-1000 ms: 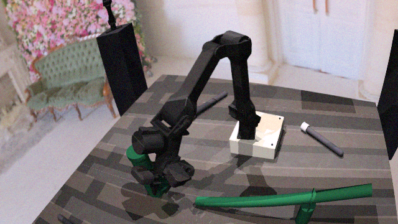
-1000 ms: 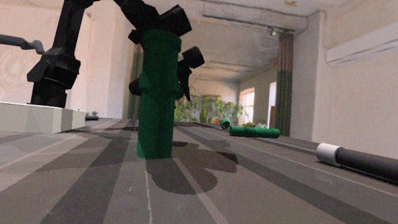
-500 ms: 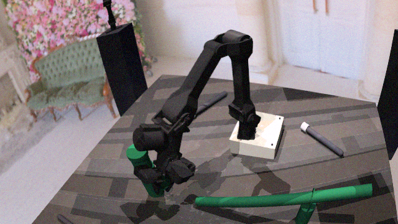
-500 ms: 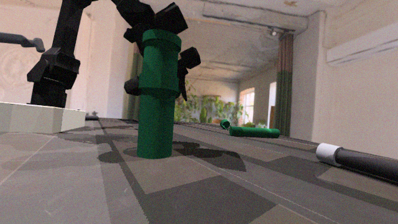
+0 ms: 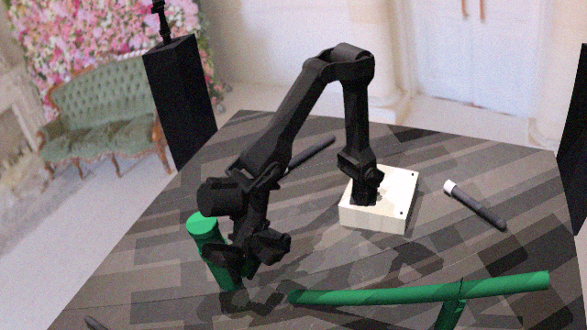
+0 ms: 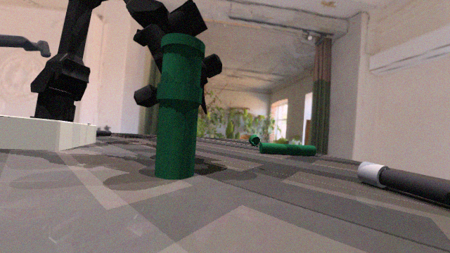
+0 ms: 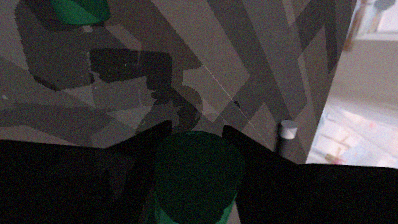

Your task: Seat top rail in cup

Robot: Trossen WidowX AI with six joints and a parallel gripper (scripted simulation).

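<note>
With the green round rail-end cup [image 5: 249, 267] [image 7: 199, 175] clamped between its part-closed fingers at lower left, the black gripper [image 5: 249, 269] [image 6: 176, 100] [image 7: 197, 128] must probably next align it with the green tubular rail [image 5: 376, 295] [image 6: 288, 149] [image 7: 82, 12].

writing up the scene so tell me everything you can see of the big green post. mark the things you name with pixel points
The big post [image 5: 225, 277] [image 6: 176, 140] is a round green column, apparently smooth plastic or painted, standing upright on the table. A slightly wider cap tops it, lighter green in the top view, and a wider band wraps its upper part below the cap. It stands off the near end of the green rail [image 5: 376, 296], not touching it. The end effector is beside its upper part; whether it touches the post is unclear.
</note>
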